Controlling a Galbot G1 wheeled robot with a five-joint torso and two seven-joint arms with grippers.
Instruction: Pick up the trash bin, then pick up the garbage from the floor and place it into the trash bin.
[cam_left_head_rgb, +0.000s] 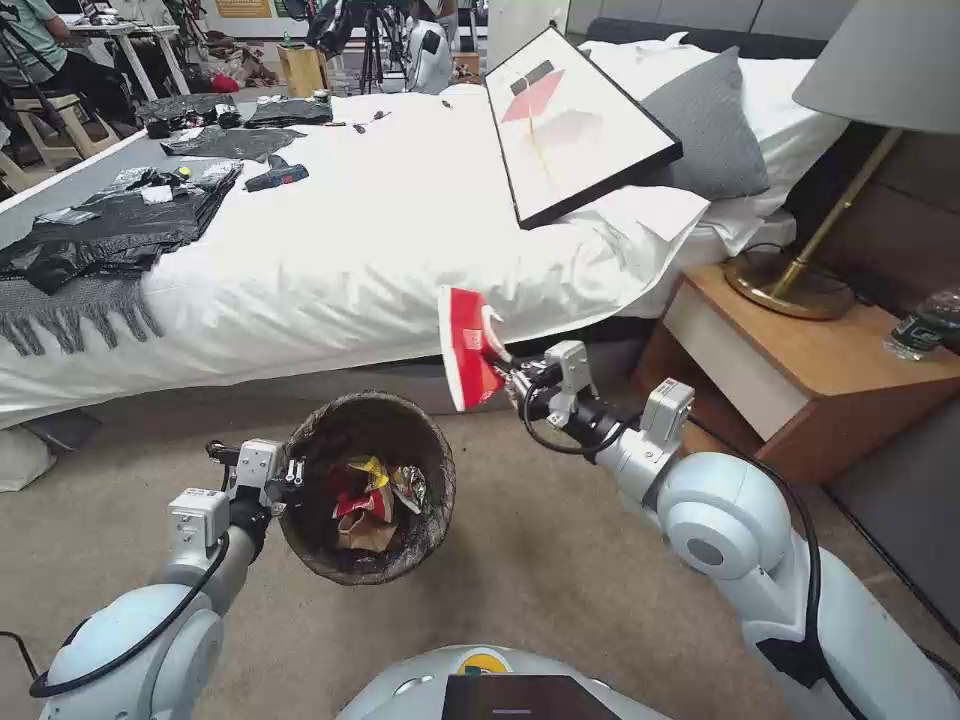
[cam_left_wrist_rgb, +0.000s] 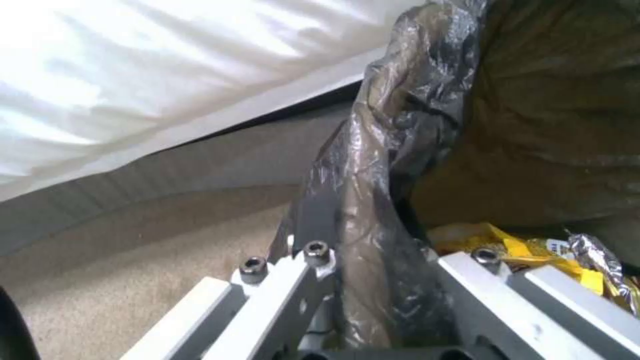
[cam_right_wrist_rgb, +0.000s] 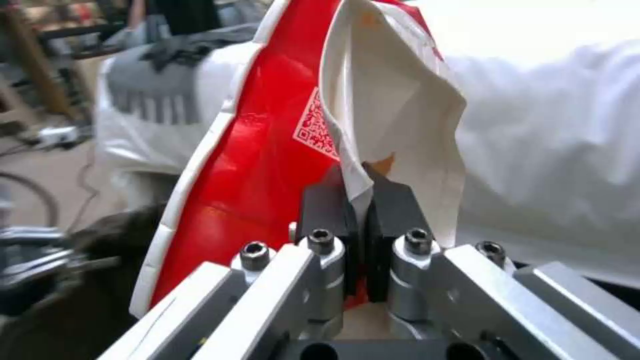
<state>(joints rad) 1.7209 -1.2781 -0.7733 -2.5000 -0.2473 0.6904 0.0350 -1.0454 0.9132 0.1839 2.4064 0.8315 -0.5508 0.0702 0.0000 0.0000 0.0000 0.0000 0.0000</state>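
My left gripper (cam_left_head_rgb: 292, 472) is shut on the rim of the trash bin (cam_left_head_rgb: 315, 435), which hangs above the carpet, tilted with its mouth toward me. Its dark bag (cam_left_wrist_rgb: 373, 165) is pinched between the fingers (cam_left_wrist_rgb: 313, 260) in the left wrist view. Inside lie several pieces of garbage (cam_left_head_rgb: 372, 497): yellow, silver and red wrappers and a tan paper bag. My right gripper (cam_left_head_rgb: 505, 368) is shut on a crushed red-and-white carton (cam_left_head_rgb: 468, 345), held in the air just above and right of the bin's rim. The black pads (cam_right_wrist_rgb: 325, 207) clamp the carton's white edge (cam_right_wrist_rgb: 393, 115).
A bed with a white sheet (cam_left_head_rgb: 330, 250) runs across behind the bin, with black bags (cam_left_head_rgb: 110, 225) and a framed picture (cam_left_head_rgb: 575, 120) on it. A wooden nightstand (cam_left_head_rgb: 800, 370) with a lamp (cam_left_head_rgb: 860, 150) stands at the right. Beige carpet (cam_left_head_rgb: 560, 570) lies below.
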